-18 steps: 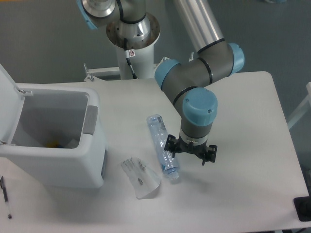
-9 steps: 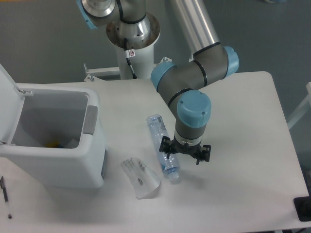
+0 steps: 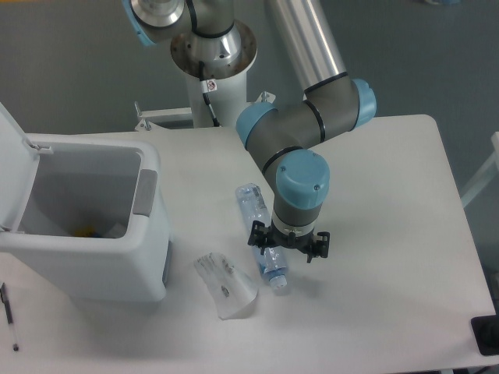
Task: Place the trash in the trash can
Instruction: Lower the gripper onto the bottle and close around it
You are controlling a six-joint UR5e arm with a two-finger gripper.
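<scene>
The long, slim clear plastic water bottle with a bluish tint (image 3: 260, 237) lies flat near the middle of the white worktop (image 3: 390, 187), its length running from the far side toward the near edge, with its near end tilted slightly to the right. Just beside its near end, toward the near-left, the shorter clear cone-shaped plastic cup with a small dark mark (image 3: 226, 285) lies on its side, close to the bottle though whether they touch cannot be told.

The black two-finger gripper (image 3: 288, 243) hangs directly above the lower half of the bottle, its fingers spread apart and holding nothing; one finger shows over the bottle's body and the other out to the right of it. The fingertips do not touch the worktop. The grey arm with light blue joint caps (image 3: 300, 175) rises from the gripper toward the far edge.

The large white boxy plastic trash can with rounded corners (image 3: 101, 269) stands at the left edge of the worktop, well apart from the bottle and cup. Its white flip lid (image 3: 14, 160) is raised at the left, the grey panel (image 3: 144, 192) sits on its right rim, and the inside is open to view with a few small items at the bottom.

A thin black pen (image 3: 9, 315) lies at the near-left corner.
</scene>
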